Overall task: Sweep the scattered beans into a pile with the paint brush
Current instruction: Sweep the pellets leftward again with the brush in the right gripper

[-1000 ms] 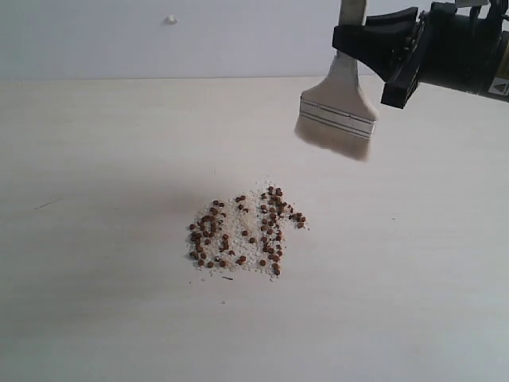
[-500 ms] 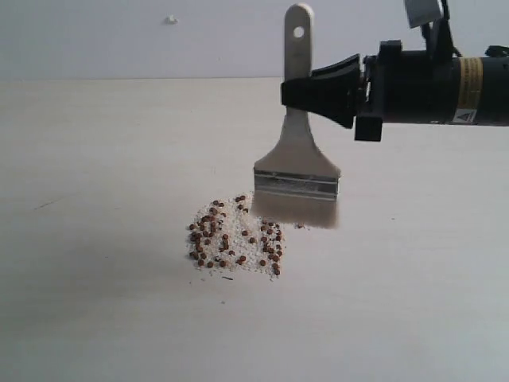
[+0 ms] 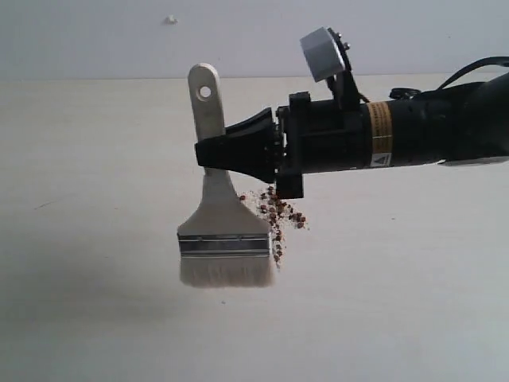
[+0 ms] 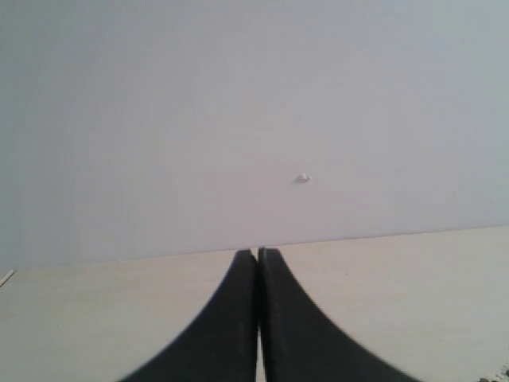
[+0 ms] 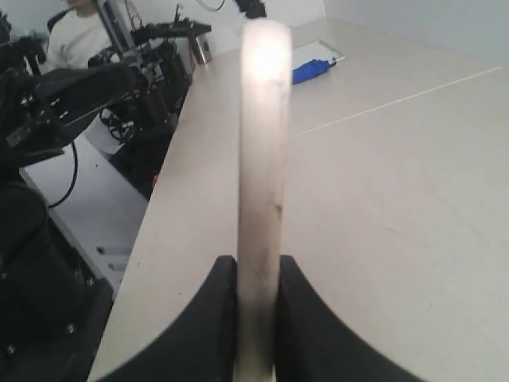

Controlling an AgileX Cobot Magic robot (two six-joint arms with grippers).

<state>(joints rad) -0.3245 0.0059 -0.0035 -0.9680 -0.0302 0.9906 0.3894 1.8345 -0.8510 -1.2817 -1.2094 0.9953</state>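
Note:
My right gripper (image 3: 203, 153) is shut on the pale wooden handle of the paint brush (image 3: 224, 231). The brush hangs upright with the handle hole on top and the off-white bristles (image 3: 227, 272) down at the table (image 3: 95, 159). Whether the bristles touch the table I cannot tell. The reddish-brown beans (image 3: 281, 216) show only to the right of the brush; the remainder of the patch is hidden behind it. The right wrist view has the handle (image 5: 261, 143) edge-on between the jaws of the right gripper (image 5: 256, 269). The left gripper (image 4: 257, 253) is shut and empty, above bare table.
A small white speck (image 3: 170, 19) sits on the back wall, also seen as a speck (image 4: 302, 178) from the left wrist. Beyond the table edge (image 5: 159, 199) stand dark equipment (image 5: 71, 103) and a person; a blue object (image 5: 314, 70) lies far off on the table.
The right gripper has carried the brush left and down, from the back right to in front of the beans' left part. The bristles are now low at the table.

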